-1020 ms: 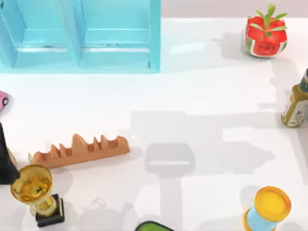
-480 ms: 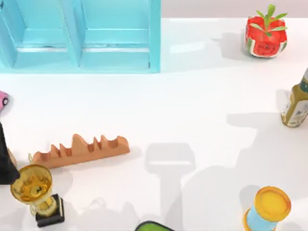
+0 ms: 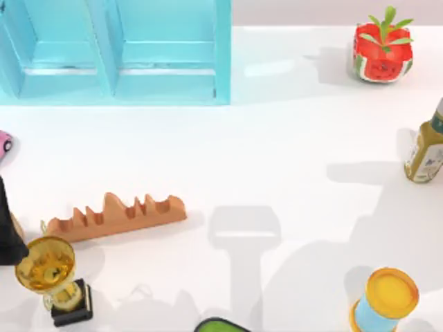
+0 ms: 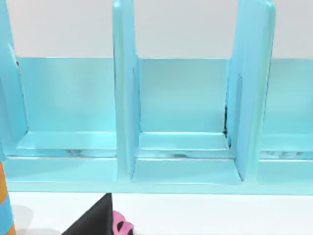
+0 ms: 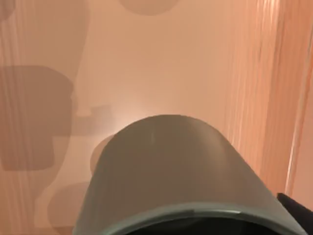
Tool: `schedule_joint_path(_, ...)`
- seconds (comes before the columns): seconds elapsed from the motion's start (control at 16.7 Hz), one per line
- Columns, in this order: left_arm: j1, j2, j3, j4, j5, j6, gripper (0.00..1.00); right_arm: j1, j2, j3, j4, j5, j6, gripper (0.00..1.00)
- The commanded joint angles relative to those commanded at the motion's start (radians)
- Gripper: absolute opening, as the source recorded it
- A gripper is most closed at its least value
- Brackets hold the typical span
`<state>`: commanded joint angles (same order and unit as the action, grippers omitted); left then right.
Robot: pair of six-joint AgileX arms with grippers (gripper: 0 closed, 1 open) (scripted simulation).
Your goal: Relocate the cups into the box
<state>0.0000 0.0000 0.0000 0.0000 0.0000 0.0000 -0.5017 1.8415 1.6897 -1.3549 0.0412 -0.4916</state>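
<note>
A dark grey-green cup hangs close under my right wrist, rim toward the camera, well above the white table. A dark bit of one of the fingers shows beside it, and my right gripper is shut on this cup. The box is a light-blue shelf-like case with open compartments at the table's back left; the left wrist view faces its compartments, which hold nothing. My left arm is a dark shape parked at the table's left edge.
An orange toothed rack and a gold trophy stand front left. A yellow-lidded blue can is front right, a bottle at the right edge, a watermelon pot back right. A pink toy lies left.
The broad shadow over the right half of the table has slid toward the front right. None of the objects in the top view has moved.
</note>
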Motion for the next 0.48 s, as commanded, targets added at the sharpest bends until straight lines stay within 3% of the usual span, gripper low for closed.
schedule_joint_path(0.48,0.000,0.000,0.000,0.000,0.000,0.000,1.00,0.014,0.003,-0.236,0.238,0.001,0.018,0.00)
